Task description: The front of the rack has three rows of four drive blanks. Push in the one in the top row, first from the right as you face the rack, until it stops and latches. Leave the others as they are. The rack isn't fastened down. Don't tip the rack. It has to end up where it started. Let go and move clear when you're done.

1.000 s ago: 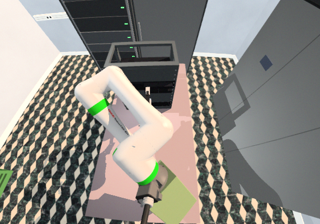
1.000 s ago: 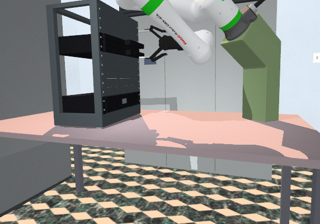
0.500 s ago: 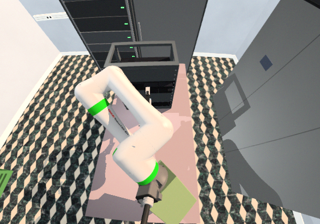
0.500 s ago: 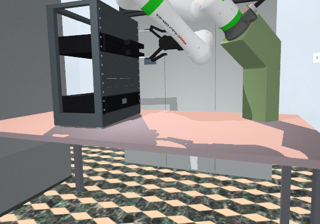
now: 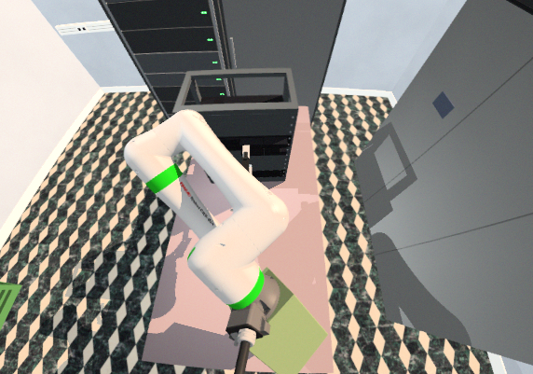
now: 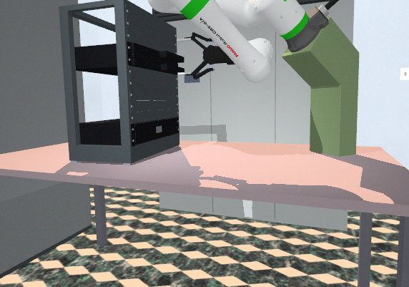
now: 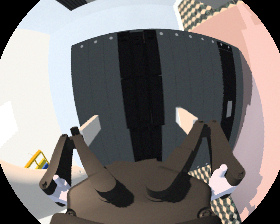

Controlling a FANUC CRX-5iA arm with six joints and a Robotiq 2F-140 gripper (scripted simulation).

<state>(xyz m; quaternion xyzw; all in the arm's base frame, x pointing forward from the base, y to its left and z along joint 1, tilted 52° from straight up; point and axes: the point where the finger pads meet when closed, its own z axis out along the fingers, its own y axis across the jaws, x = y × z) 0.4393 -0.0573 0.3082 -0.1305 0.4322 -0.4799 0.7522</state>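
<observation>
One unfastened rack point(image 6: 123, 86) stands at the table point(image 6: 286, 180) end; its drive blanks point(image 6: 171, 62) protrude high on the front face. The gripper point(image 6: 183, 56), fingers spread wide and empty, hovers just before them. Best to press slowly and squarely on the rightmost top blank alone, lest the rack slide or tip.

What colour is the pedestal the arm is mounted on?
Olive green pedestal, clearest in the exterior view.
</observation>
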